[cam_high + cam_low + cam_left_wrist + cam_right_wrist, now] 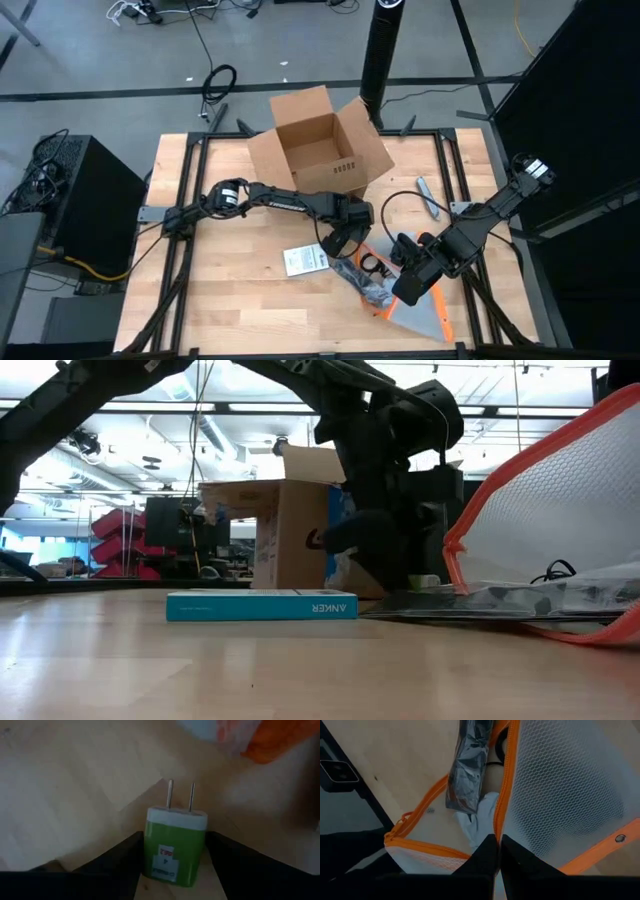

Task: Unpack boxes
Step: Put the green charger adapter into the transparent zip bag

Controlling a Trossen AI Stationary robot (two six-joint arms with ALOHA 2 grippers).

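Observation:
The brown cardboard box (318,150) stands open on the table's far middle, flaps spread. My left gripper (340,240) reaches over the table's middle, near side of the box, shut on a green wall charger (175,845). My right gripper (408,290) hangs over the near right, shut on a clear mesh pouch with an orange edge (425,312). A crinkled silver bag (467,775) and a black cable (372,265) lie at the pouch's mouth. My left gripper pinches the charger's two green sides (149,851) between its two fingers (127,855). The fingers slant steeply down along the charger's body. Its two metal prongs (180,795) point away from the wrist toward the tabletop. Whether it touches the table I cannot tell. My right gripper pinches the pouch's orange zipper edge (501,820) between its shut fingers (485,852), coming from above and pointing down. That side of the pouch (560,490) is raised and slants upward, while its lower part lies on the table.
A flat white-and-teal Anker box (262,605) lies on the table left of my left gripper (305,260). A small grey-blue tool (428,197) lies at the right, beyond my right arm. Bare wood shows at the near left (220,300).

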